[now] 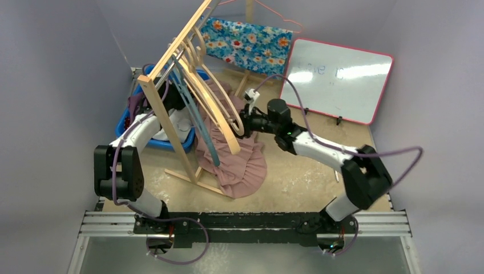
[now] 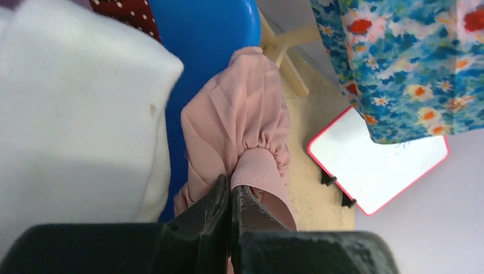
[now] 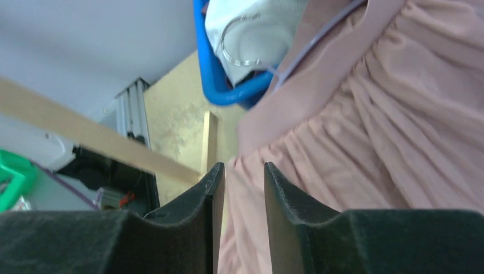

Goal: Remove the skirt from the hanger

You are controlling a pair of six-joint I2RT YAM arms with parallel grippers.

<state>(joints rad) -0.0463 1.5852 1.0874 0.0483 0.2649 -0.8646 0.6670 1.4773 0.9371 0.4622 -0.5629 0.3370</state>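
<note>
Entry one: left gripper (image 2: 230,193), jaws pressed together and clamped on the gathered waistband of the skirt (image 2: 240,123), which is pink and pleated. The cloth bunches just ahead of the fingertips and spreads away beyond them. To this gripper's left, close by, lies a white garment (image 2: 74,114). Ahead of it, behind the skirt, is a blue basket (image 2: 211,28). Well off to its right hangs a floral cloth (image 2: 399,57), and beneath that a red-framed whiteboard (image 2: 376,165) stands propped on the table (image 2: 311,191). Entry two: right gripper (image 3: 244,177), jaws apart with a narrow gap and nothing pinched. Skirt fabric fills the space ahead and to the right of its fingers, and contact cannot be told. The basket rim lies ahead and to the left, and a wooden bar (image 3: 85,140) slants across the left. In the overhead view this gripper sits at the lower end of a wooden hanger (image 1: 220,108) on the tilted rack (image 1: 162,114). The skirt hangs beneath the hangers and pools on the table just at the gripper's near side. Whether it is still hooked on the hanger cannot be told. The left gripper is hidden behind the rack in that view.
</note>
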